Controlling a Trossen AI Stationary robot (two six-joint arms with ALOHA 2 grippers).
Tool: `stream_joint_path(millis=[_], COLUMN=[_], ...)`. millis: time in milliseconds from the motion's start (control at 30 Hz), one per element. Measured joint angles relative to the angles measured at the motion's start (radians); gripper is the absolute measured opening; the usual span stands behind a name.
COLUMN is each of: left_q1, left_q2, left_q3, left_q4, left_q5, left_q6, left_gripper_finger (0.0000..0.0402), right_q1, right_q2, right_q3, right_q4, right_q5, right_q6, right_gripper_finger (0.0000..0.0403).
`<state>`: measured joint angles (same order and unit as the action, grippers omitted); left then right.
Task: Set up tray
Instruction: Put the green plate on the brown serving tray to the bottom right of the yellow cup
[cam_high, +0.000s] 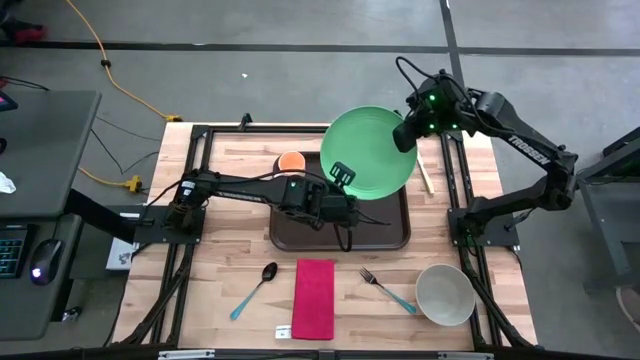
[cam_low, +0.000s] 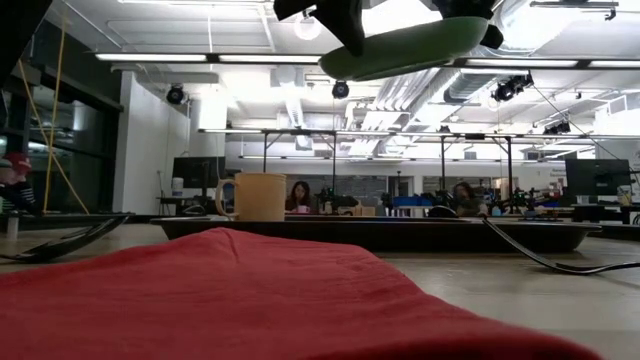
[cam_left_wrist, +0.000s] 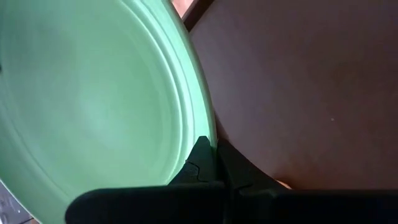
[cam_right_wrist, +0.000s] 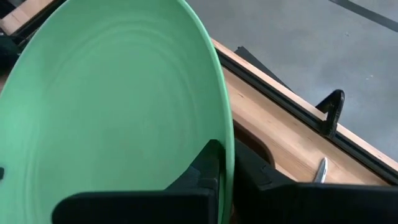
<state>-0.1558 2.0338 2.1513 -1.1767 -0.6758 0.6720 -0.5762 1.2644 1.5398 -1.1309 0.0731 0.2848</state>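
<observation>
Both claws pinch the green plate (cam_high: 368, 153) rim: left claw (cam_high: 343, 176) near-left, right claw (cam_high: 405, 135) far-right. Open the left claw, leaving the plate to the right.

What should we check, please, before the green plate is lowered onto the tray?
1. Left pincer shut on the green plate rim: ok.
2. Right pincer shut on the opposite rim: ok.
3. Plate held clear above the table, seen in the low view: ok.
4. Plate centred over the tray: not ok, it overhangs the far edge.
5. Tray surface under the plate free: cannot tell; a cup sits at the far left corner.
</observation>
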Motion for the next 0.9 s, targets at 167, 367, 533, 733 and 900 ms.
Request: stream_joint_path(millis=[167, 367, 533, 733, 900], left_q1=[0.0, -0.001, -0.002, -0.002, -0.002], left_q2=[0.0, 0.0, 0.0, 0.0, 0.0], left_q3=[0.0, 0.0, 0.0, 0.0, 0.0], left_q4=[0.001, 0.005, 0.02, 0.027, 0.026], left_q5=[0.0, -0.019, -0.029, -0.047, -0.053], left_q6=[0.0, 0.0, 0.001, 0.0, 0.0], left_gripper_finger=[0.0012, 0.0025, 0.0044, 0.005, 0.0052], right_q1=[0.0, 0.0, 0.0, 0.0, 0.0], right_q2=[0.0, 0.0, 0.0, 0.0, 0.0], right_q3=[0.0, 0.0, 0.0, 0.0, 0.0], right_q4=[-0.002, -0.018, -0.031, -0.034, -0.039], right_q5=[0.01, 0.028, 0.033, 0.038, 0.038], right_q6=[-0.001, 0.002, 0.003, 0.003, 0.003], right_gripper_finger=[0.0003, 0.0001, 0.0001, 0.0, 0.0])
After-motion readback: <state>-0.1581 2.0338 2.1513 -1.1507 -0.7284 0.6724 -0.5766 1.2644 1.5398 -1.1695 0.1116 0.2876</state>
